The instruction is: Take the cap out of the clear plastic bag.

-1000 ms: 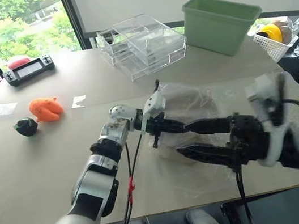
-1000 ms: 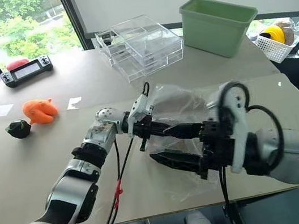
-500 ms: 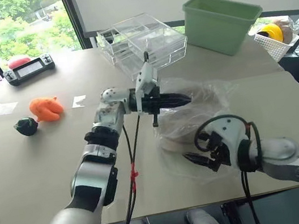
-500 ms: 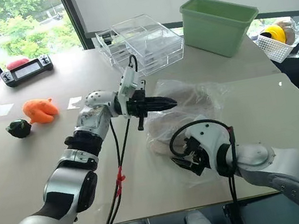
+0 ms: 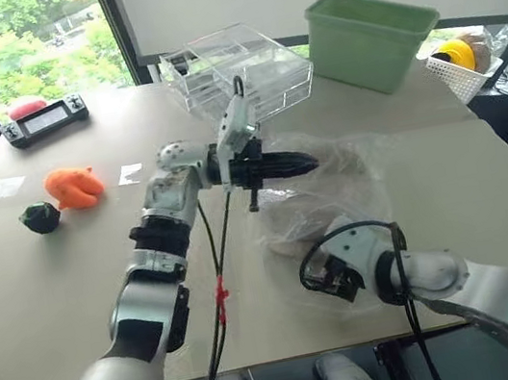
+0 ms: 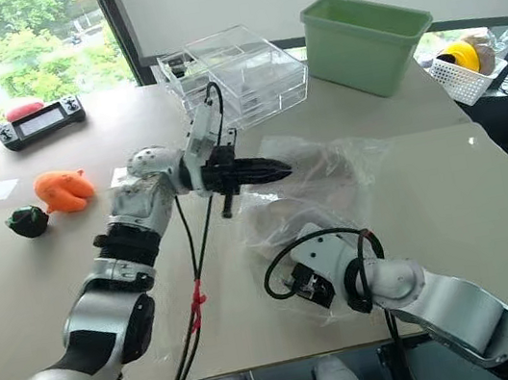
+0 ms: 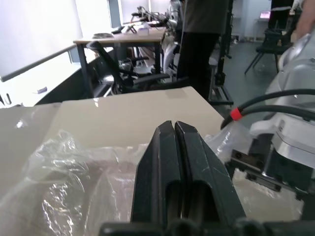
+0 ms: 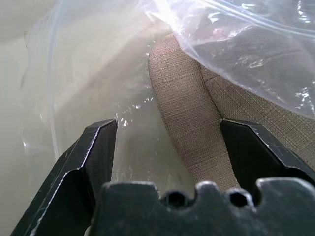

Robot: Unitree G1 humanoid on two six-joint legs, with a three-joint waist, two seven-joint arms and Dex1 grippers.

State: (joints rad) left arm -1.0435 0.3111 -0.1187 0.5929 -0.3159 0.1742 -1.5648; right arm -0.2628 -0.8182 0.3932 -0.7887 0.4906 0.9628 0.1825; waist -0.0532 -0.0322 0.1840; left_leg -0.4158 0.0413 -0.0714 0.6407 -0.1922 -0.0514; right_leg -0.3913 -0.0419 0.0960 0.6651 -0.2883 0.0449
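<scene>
Centre frame, the left gripper [image 5: 310, 160], pinched shut apparently on film, lifts the clear plastic bag [image 5: 333, 198]; the right gripper [image 8: 167, 135] gapes around the cap [image 8: 197, 132] inside. Closing could trap film.

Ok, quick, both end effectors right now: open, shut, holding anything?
Left end effector: shut, pinching the clear plastic bag film, lifted.
Right end effector: open, holding nothing, fingers either side of the cap edge.

I count one beige-tan fabric flat cap [image 8: 197, 123], one crinkly clear plastic bag [image 5: 334, 201], one green plastic bin [image 5: 368, 25], one orange toy [image 5: 73, 185] and two black-fingered grippers [image 5: 311, 162] [image 8: 167, 142]
</scene>
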